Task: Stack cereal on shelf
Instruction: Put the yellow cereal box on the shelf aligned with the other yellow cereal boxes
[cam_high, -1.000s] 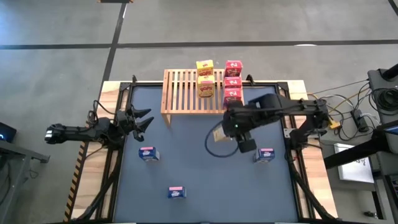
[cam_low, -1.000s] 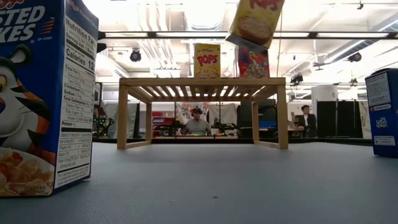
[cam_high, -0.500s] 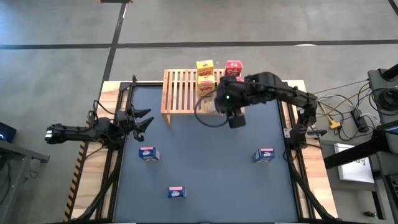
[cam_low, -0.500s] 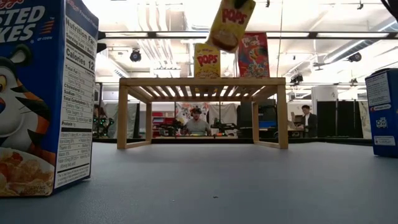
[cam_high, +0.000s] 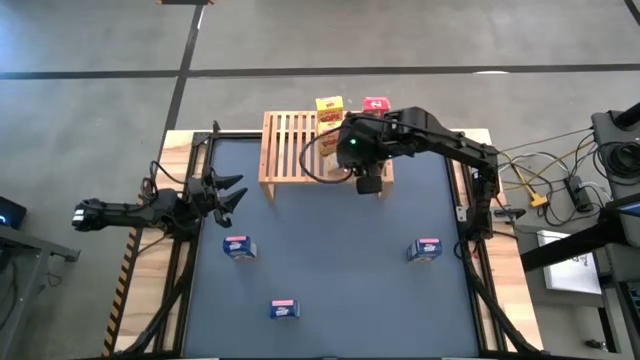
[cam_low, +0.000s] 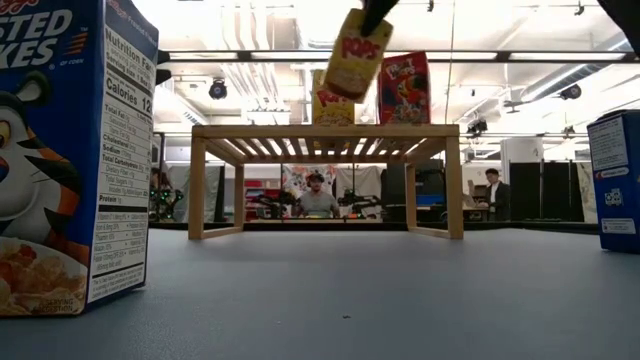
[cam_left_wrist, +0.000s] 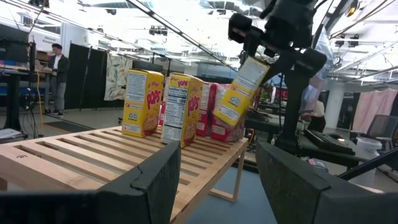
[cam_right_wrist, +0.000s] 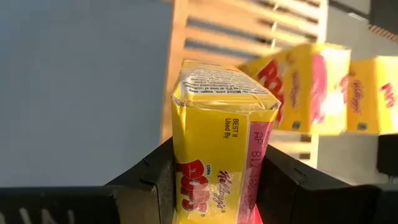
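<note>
The wooden shelf (cam_high: 295, 145) stands at the table's far edge. Two yellow cereal boxes (cam_left_wrist: 142, 102) (cam_left_wrist: 185, 109) and red ones (cam_left_wrist: 217, 112) stand upright on its slats at the right end. My right gripper (cam_low: 375, 10) is shut on a third yellow box (cam_low: 358, 52) and hangs above the shelf's right half. My left gripper (cam_left_wrist: 217, 180) waits open at the table's left edge (cam_high: 230, 195), with nothing between its fingers. Three blue boxes (cam_high: 239, 247) (cam_high: 284, 310) (cam_high: 427, 250) stand on the table. My right gripper pinches the yellow box at its upper end (cam_right_wrist: 214, 168) between the two fingers (cam_right_wrist: 152, 180), one on each of two opposite faces. The fingers slant down from above. The box hangs below them, tilted, its lower end (cam_left_wrist: 227, 115) clear of the slats.
The shelf's left half (cam_high: 285, 140) shows bare slats. A large blue box (cam_low: 70, 150) stands close to the low camera at the left, another (cam_low: 615, 180) at the right. People sit in the room beyond the table.
My right gripper has carried the yellow box from over the table's right middle toward the far edge and somewhat left, and now hangs over the shelf's right half. The box has stayed held, tilted and clear of everything.
</note>
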